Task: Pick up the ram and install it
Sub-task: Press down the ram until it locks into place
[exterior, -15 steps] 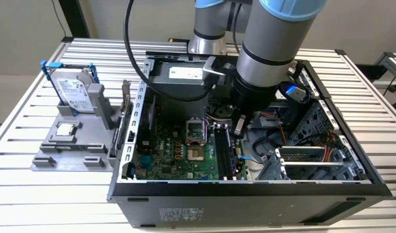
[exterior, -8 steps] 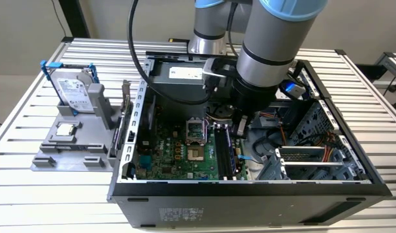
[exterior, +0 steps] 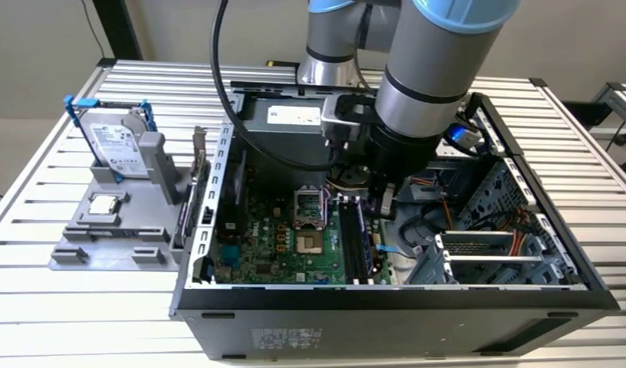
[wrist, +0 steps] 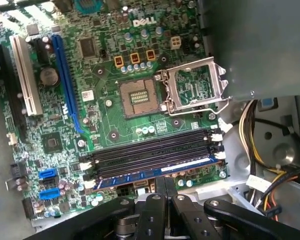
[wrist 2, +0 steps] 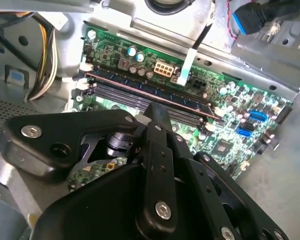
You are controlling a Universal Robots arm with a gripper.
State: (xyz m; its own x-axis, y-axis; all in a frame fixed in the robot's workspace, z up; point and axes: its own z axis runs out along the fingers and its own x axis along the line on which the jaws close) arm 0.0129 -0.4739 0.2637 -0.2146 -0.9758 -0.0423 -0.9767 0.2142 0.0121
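Note:
The ram (wrist 2: 140, 89) is a long thin stick with dark chips, standing on edge in the memory slot farthest from the processor socket. It is also visible in the first wrist view (wrist: 155, 172) and in the exterior view (exterior: 368, 241). My gripper (wrist 2: 157, 114) is inside the open computer case (exterior: 395, 295), directly over the middle of the ram. Its black fingers (wrist: 162, 186) are shut against each other with nothing between them. Whether their tips touch the ram's upper edge cannot be told. In the exterior view the gripper (exterior: 380, 195) hangs low over the slots.
The processor socket (wrist: 140, 97) lies bare with its metal lid (wrist: 195, 85) flipped up. Cable bundles (wrist: 262, 165) and a drive cage (exterior: 497, 253) crowd one side of the case. Outside it, a grey holder (exterior: 77, 249) carries a hard drive (exterior: 119, 146) and a small silver chip (exterior: 105, 205).

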